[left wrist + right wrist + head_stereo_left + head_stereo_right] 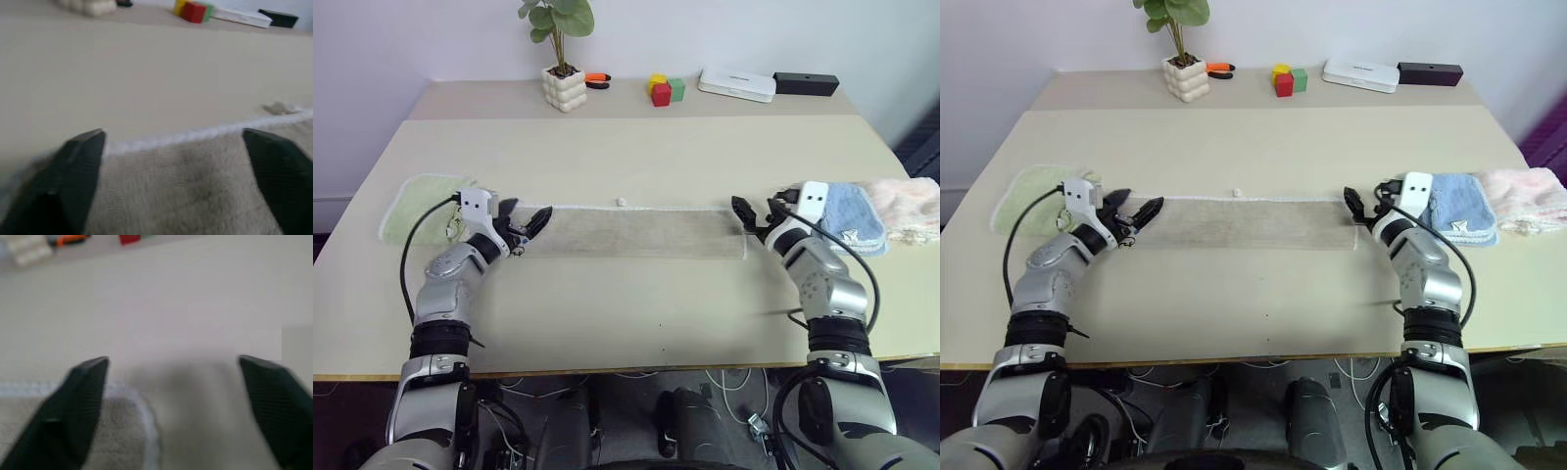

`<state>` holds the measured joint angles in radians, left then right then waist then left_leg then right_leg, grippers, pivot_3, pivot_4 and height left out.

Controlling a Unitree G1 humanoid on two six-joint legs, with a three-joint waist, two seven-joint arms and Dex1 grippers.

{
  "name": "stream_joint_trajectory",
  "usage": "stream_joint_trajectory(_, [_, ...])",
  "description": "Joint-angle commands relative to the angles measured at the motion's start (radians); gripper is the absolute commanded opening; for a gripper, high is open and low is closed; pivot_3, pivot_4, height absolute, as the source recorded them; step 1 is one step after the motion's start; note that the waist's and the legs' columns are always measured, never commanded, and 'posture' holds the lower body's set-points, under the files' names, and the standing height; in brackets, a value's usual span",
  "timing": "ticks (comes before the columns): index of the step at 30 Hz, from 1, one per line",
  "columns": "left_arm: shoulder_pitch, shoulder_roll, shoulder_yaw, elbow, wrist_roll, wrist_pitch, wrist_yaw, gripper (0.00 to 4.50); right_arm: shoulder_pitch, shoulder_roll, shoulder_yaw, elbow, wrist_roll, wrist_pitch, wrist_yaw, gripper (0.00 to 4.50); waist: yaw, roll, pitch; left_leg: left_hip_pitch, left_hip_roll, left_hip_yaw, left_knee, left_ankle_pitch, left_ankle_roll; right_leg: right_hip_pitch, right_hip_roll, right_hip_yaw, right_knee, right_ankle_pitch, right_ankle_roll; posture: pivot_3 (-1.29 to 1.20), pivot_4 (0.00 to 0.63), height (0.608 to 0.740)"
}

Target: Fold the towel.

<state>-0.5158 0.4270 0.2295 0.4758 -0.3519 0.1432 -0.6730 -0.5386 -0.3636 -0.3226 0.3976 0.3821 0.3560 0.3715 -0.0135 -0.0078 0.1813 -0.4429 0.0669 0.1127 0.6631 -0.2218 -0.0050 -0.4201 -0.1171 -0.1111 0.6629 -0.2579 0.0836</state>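
Towel: the towel (636, 232) lies flat on the worktop (636, 157) as a long, narrow beige band of nubby terry, stretched sideways between the two grippers; a white corded edge runs along its far side, with a small pale tag (621, 202) poking out midway along that edge.
Left gripper: the left gripper (530, 224) sits at the towel's left end, its two black wedge-shaped fingers (80, 161) spread wide apart and holding nothing; in the left wrist view the terry and its white cord lie between them.
Right gripper: the right gripper (750, 217) sits at the towel's right end, fingers (80, 391) likewise spread wide and empty, with the towel's rounded corded corner between them in the right wrist view.
Green cloth: a light green folded cloth (421, 203), soft and fuzzy, lies behind the left wrist.
Blue and pink cloths: a blue folded cloth (854, 215) lies just right of the right wrist, a fluffy pink one (908, 206) beside it.
Worktop: smooth, matt, pale beige.
Far edge: a potted plant (562, 49) in a knobbly white pot, orange-handled pliers (597, 79), coloured blocks (665, 89), a flat white box (736, 84) and a black bar (806, 83).
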Motion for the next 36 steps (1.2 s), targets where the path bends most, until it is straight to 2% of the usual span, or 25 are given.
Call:
stream_joint_trajectory(1, [-0.005,0.104,-0.016,-0.099,-0.049,-0.016,-0.231,4.50,0.126,-0.004,-0.187,-0.336,0.341,0.391,-0.093,4.46,0.003,0.000,0.000,0.000,0.000,0.000,0.000,0.000,0.000,0.000,0.000,0.000,0.000,0.000,0.000,0.00,0.150,0.740])
stream_joint_trajectory(5, [-0.010,0.182,-0.036,-0.120,-0.096,0.027,-0.413,4.50,0.240,0.005,-0.305,-0.535,0.592,0.666,-0.248,4.46,0.002,0.001,0.000,-0.002,0.000,-0.001,-0.002,0.000,0.000,-0.002,0.000,0.000,-0.001,0.000,-0.001,0.00,0.150,0.740])
stream_joint_trajectory(9, [-0.030,0.244,-0.052,-0.153,-0.142,0.100,-0.551,4.50,0.362,0.065,-0.411,-0.640,0.853,0.766,-0.438,4.46,0.003,0.001,0.000,-0.001,0.000,-0.004,-0.002,0.000,0.000,-0.001,0.000,-0.001,-0.001,0.000,-0.001,0.00,0.150,0.740])
stream_joint_trajectory(12, [-0.036,0.267,-0.064,-0.168,-0.169,0.151,-0.632,4.50,0.408,0.095,-0.402,-0.658,1.003,0.774,-0.546,4.46,0.001,0.001,0.000,-0.001,0.000,-0.005,-0.002,-0.001,0.000,-0.001,0.000,-0.001,-0.003,0.000,-0.001,0.00,0.150,0.740])
stream_joint_trajectory(16, [-0.035,0.274,-0.094,-0.187,-0.140,0.132,-0.681,4.50,0.433,0.108,-0.343,-0.664,1.179,0.737,-0.674,4.46,0.000,0.001,0.000,-0.001,0.000,-0.005,-0.002,-0.001,0.001,-0.001,0.000,0.000,-0.004,0.000,-0.001,0.00,0.150,0.740])
stream_joint_trajectory(21, [-0.045,0.268,-0.100,-0.205,-0.143,0.138,-0.682,4.50,0.435,0.099,-0.265,-0.638,1.261,0.669,-0.749,4.46,0.001,0.001,0.000,-0.002,0.000,-0.005,-0.002,-0.001,0.001,-0.001,0.000,0.000,-0.005,0.000,-0.001,0.00,0.150,0.740])
stream_joint_trajectory(27, [-0.012,0.277,-0.082,-0.255,-0.150,0.153,-0.653,4.50,0.405,0.078,-0.205,-0.553,1.189,0.579,-0.762,4.46,0.001,0.001,0.000,-0.002,0.000,-0.005,-0.002,-0.001,0.001,0.000,0.000,0.000,-0.006,0.000,-0.001,0.00,0.150,0.740])
stream_joint_trajectory(36, [0.052,0.284,-0.048,-0.347,-0.169,0.180,-0.592,4.50,0.315,0.062,-0.145,-0.353,1.095,0.530,-0.634,4.46,0.000,-0.001,-0.001,0.000,0.001,-0.006,-0.002,-0.001,0.001,0.002,0.001,0.000,-0.008,0.000,-0.001,0.00,0.150,0.740])
